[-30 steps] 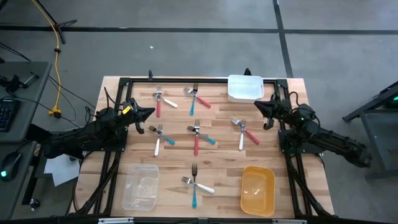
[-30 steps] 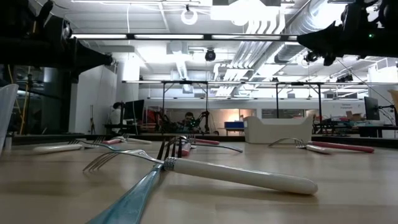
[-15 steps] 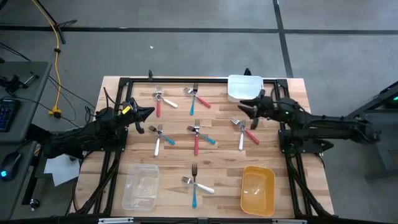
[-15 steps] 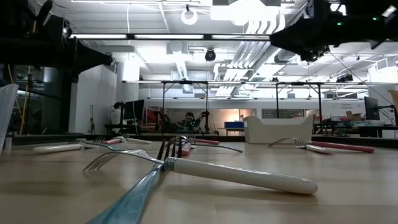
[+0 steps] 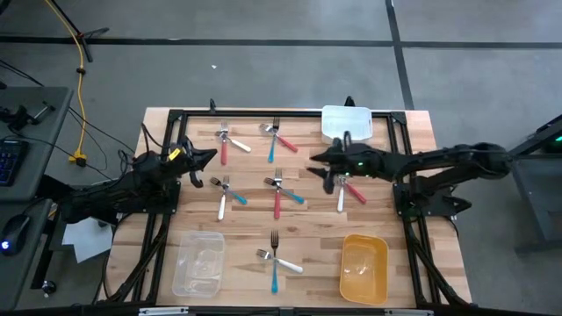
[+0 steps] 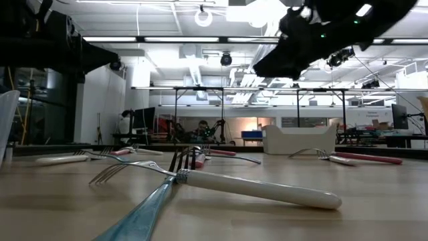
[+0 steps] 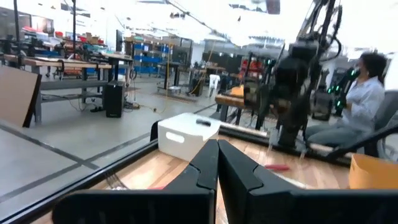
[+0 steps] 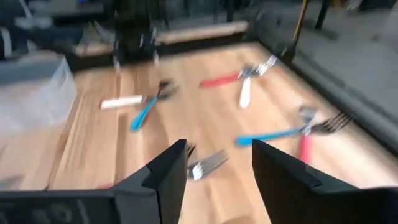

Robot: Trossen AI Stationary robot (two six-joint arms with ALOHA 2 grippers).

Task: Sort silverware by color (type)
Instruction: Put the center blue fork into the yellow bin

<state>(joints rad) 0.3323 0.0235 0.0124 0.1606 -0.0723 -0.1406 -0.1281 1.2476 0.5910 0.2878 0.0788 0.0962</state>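
Two jaws differing: right gripper [image 5: 321,167] now reaching out beside the white tub [image 5: 346,124], jaws spreading wide over the forks [image 5: 342,183], starting a first pick; left gripper [image 5: 209,158] idling, jaws closed.

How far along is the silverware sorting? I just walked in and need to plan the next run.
Nothing looks sorted yet: the clear plastic container, yellow plastic container and white plastic container hold no utensils. In hand: the right hand is open above the crossed red-handled and white-handled forks, gripping nothing. The left hand waits shut at the table's left edge. All six crossed pairs remain to sort.
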